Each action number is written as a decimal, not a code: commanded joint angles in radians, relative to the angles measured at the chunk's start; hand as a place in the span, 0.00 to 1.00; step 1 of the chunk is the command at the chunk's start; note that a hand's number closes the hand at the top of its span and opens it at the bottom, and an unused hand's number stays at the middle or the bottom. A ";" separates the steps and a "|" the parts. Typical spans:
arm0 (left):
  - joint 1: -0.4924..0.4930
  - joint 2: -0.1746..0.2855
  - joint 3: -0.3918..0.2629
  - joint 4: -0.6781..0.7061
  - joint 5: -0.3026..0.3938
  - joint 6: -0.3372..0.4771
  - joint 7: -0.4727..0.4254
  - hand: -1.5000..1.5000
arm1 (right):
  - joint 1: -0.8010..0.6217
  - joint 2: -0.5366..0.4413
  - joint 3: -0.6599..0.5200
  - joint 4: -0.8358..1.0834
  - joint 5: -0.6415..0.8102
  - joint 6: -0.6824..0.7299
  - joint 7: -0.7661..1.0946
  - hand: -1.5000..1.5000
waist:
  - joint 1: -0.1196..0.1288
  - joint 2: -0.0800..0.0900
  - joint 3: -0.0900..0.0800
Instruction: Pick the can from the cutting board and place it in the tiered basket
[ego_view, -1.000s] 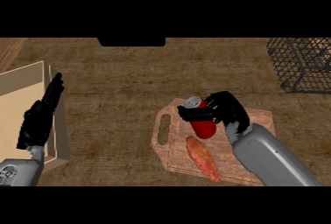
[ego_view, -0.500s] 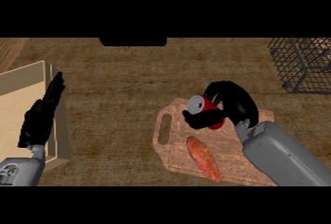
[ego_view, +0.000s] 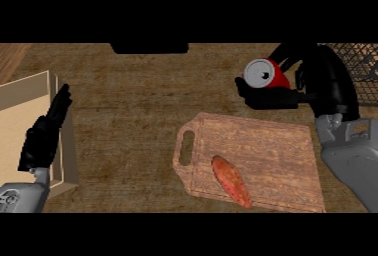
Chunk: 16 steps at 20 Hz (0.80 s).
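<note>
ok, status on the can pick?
Right hand shut on silver-topped red metal can, held past far edge of wooden cutting board. Left hand open, resting at left. Dark wire basket upper right, path unobstructed.

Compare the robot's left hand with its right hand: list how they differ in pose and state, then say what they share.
The left hand is open, fingers straight, and holds nothing; the right hand is curled round the red can. The left hand rests at the view's left by a wooden box; the right hand is beyond the cutting board, near the wire basket. Both are black, on grey forearms.
</note>
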 joint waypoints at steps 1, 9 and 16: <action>-0.014 -0.011 0.000 0.045 -0.016 -0.005 -0.007 0.50 | -0.050 -0.058 -0.085 -0.071 0.060 0.026 0.063 1.00 | -0.002 0.004 -0.004; -0.031 -0.052 -0.013 0.027 -0.048 0.015 -0.003 0.50 | -0.156 -0.259 -0.310 0.100 -0.095 0.286 -0.127 1.00 | 0.007 0.008 -0.004; 0.040 -0.070 -0.020 -0.039 -0.076 0.008 -0.002 0.50 | -0.216 -0.233 -0.338 0.277 -0.033 0.343 -0.264 1.00 | 0.020 0.008 -0.004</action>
